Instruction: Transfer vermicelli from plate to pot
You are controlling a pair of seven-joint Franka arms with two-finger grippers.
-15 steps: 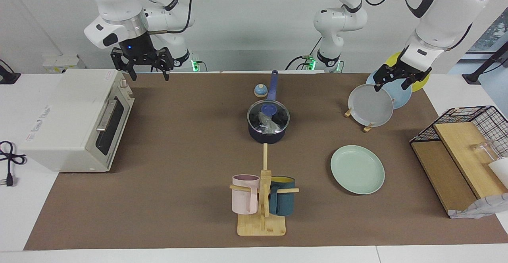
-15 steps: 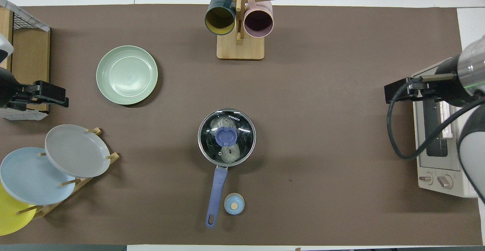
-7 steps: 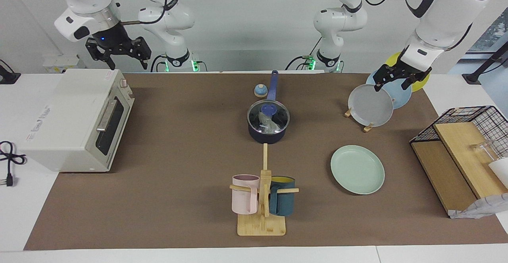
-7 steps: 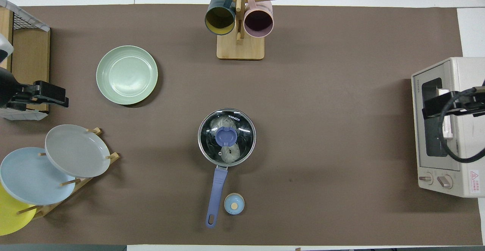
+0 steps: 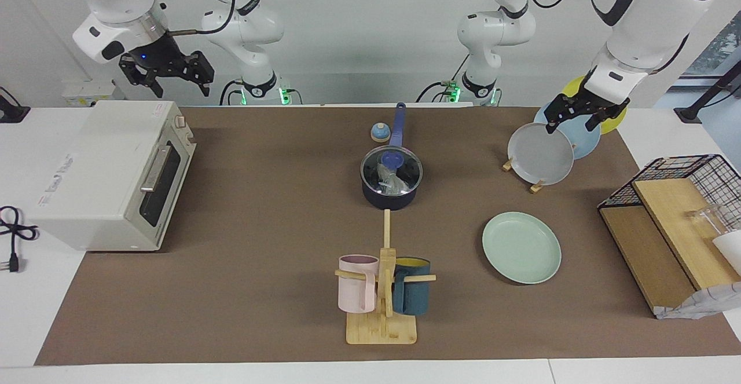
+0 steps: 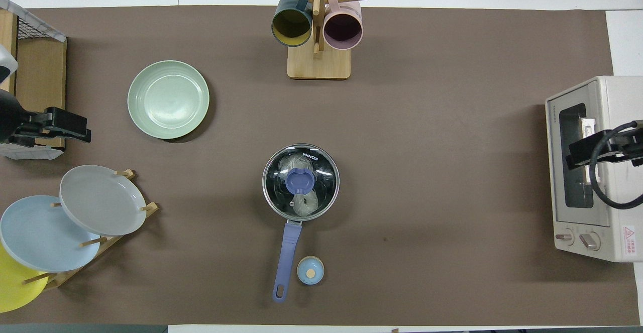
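A: Oven (image 5: 110, 172) side: right gripper (image 5: 167, 80) is parked above it, jaws wide, empty. Left gripper (image 5: 582, 116) over the plate rack (image 5: 538, 152), same.

B: Vermicelli (image 6: 300, 182)?

A: In the pot (image 5: 391, 190), lid (image 6: 300, 181) on. Plate (image 5: 521, 247) bare. Looks done, so arms clear.

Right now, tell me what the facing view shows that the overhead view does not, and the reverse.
Only the facing view shows both grippers whole, with the right gripper open above the toaster oven and the left gripper open over the rack of plates. Only the overhead view shows the oven's two knobs clearly and looks straight down through the glass lid onto the vermicelli. Both show the pot, the empty mint-green plate and the mug stand.
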